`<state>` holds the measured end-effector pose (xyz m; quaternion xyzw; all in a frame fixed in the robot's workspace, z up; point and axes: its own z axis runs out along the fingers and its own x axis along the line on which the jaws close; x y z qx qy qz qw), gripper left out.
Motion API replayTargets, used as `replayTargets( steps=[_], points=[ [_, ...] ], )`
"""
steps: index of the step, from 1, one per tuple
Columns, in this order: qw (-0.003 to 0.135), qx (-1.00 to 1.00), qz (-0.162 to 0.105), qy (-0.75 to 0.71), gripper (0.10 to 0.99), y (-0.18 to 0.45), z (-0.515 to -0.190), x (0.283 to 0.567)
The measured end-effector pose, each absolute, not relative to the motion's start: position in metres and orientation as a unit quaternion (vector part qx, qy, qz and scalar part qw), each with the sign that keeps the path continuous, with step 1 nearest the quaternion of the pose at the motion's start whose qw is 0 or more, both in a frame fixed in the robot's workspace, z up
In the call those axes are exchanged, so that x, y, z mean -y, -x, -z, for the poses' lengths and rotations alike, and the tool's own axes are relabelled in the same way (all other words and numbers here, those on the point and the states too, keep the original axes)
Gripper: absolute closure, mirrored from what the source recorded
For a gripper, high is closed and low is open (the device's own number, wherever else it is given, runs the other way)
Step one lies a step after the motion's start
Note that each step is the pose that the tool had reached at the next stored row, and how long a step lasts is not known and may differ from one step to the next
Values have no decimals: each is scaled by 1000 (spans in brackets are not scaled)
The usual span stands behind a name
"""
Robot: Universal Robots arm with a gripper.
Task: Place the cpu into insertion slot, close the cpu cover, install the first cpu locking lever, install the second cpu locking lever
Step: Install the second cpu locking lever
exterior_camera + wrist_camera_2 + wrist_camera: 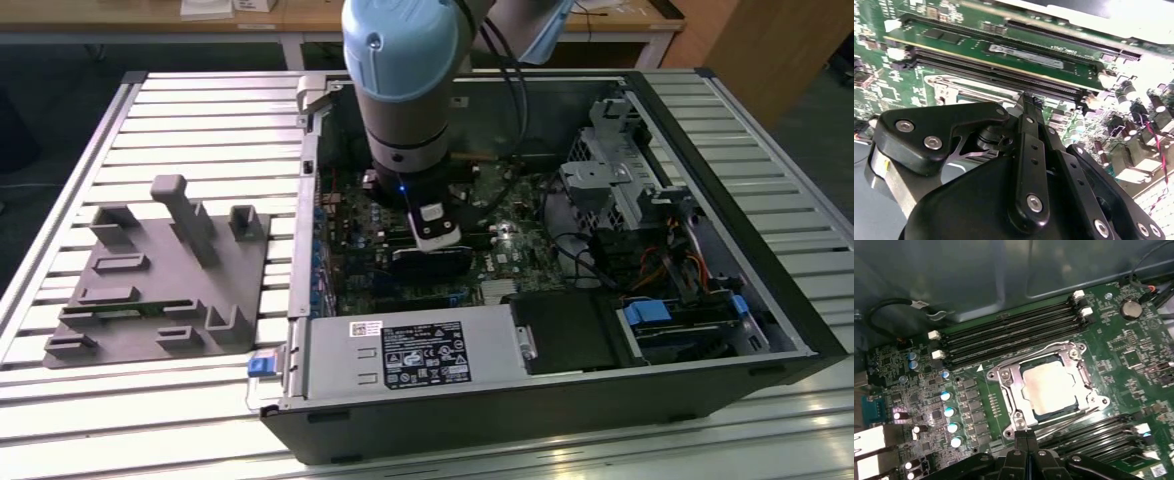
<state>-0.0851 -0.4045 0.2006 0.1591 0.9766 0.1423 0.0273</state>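
Observation:
The cpu (1050, 388) lies with its dull silver top up in the insertion slot (1085, 374) on the green board. The cpu cover (1008, 386) is down flat around it, and the chip shows through its window. A thin metal locking lever (1069, 416) runs along one side of the socket. My gripper (1026, 434) is shut, fingers pressed together with nothing between them, its tip at a corner of the socket. In the second wrist view the gripper (1026, 100) points at the socket's silvery frame (954, 87). The exterior view shows the gripper (434, 235) low inside the case.
Long black memory slots (1014, 330) run beside the socket, and a populated memory stick (1004, 52) lies close to the fingers. The open computer case (534, 400) has a power supply (400, 355) and drive cage (614, 170). A grey fixture (160, 270) sits on the slatted table at the exterior view's left.

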Motion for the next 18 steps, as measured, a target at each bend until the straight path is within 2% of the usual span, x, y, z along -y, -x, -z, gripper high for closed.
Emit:
replayTargets(
  steps=[18],
  points=[
    [24,-973,-162,-159,980,92,-189,405]
  ],
)
